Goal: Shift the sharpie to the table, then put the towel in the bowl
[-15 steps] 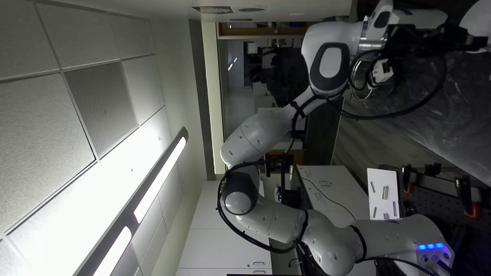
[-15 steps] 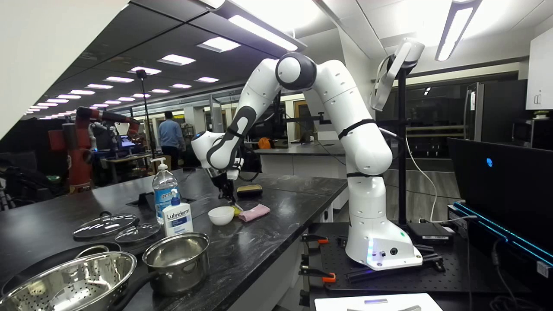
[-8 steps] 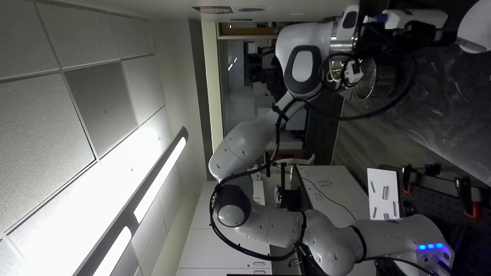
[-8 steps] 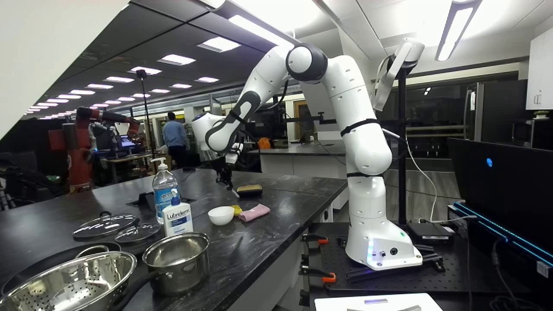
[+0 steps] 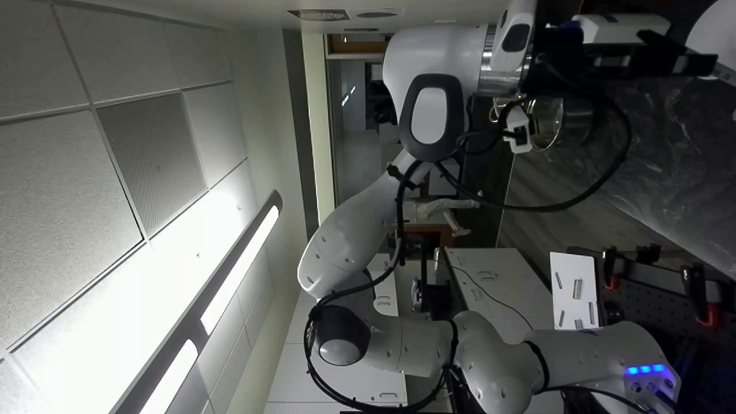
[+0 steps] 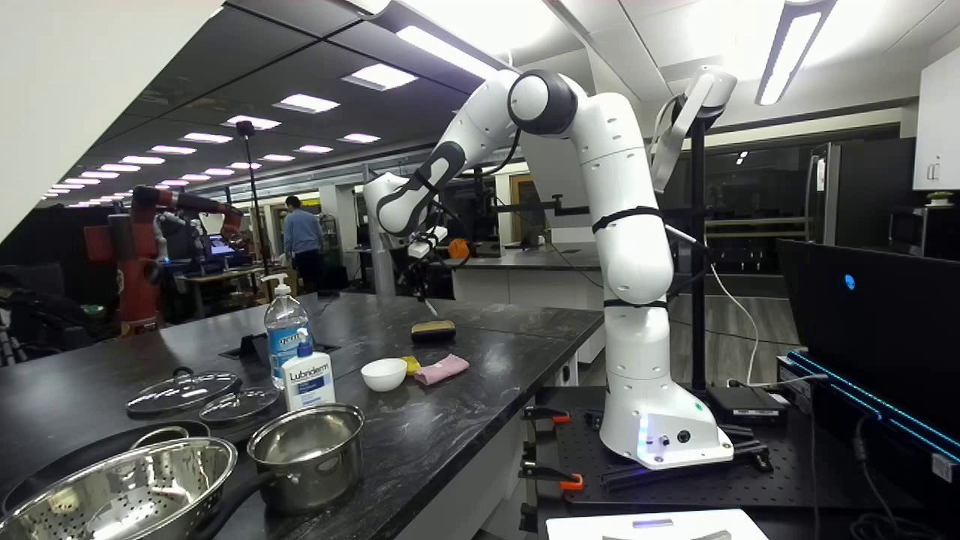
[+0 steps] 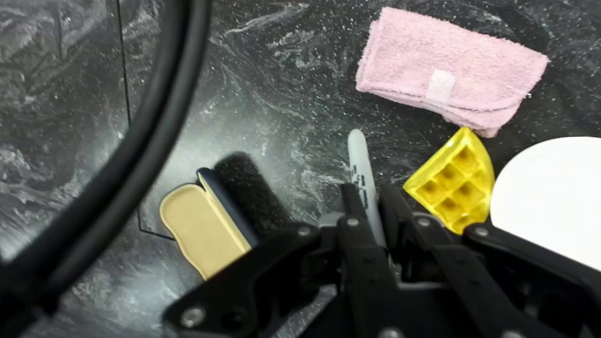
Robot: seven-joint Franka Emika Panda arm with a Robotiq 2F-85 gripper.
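Observation:
My gripper [image 6: 424, 288] is shut on the grey-white sharpie [image 7: 359, 157], which juts out past the fingertips. In the wrist view the sharpie lies between the two black fingers [image 7: 368, 192]. In an exterior view the sharpie's end [image 6: 431, 308] points down, above the dark table [image 6: 442, 420], near a tan-and-black block. The folded pink towel [image 6: 441, 370] lies on the table right of the white bowl [image 6: 384, 374]. In the wrist view the towel [image 7: 450, 65] is at the upper right and the bowl [image 7: 554, 197] is partly cut off at the right edge.
A yellow waffle-shaped piece [image 7: 455, 183] lies between bowl and towel. The tan-and-black block [image 6: 433, 331] sits behind them. A lotion bottle [image 6: 309, 379], a clear pump bottle [image 6: 285, 330], glass lids [image 6: 184, 390], a pot [image 6: 307, 457] and a colander [image 6: 127, 487] stand on the left.
My gripper has risen with the sharpie from beside the yellow piece and moved back over the tan-and-black block. The towel and bowl have not moved.

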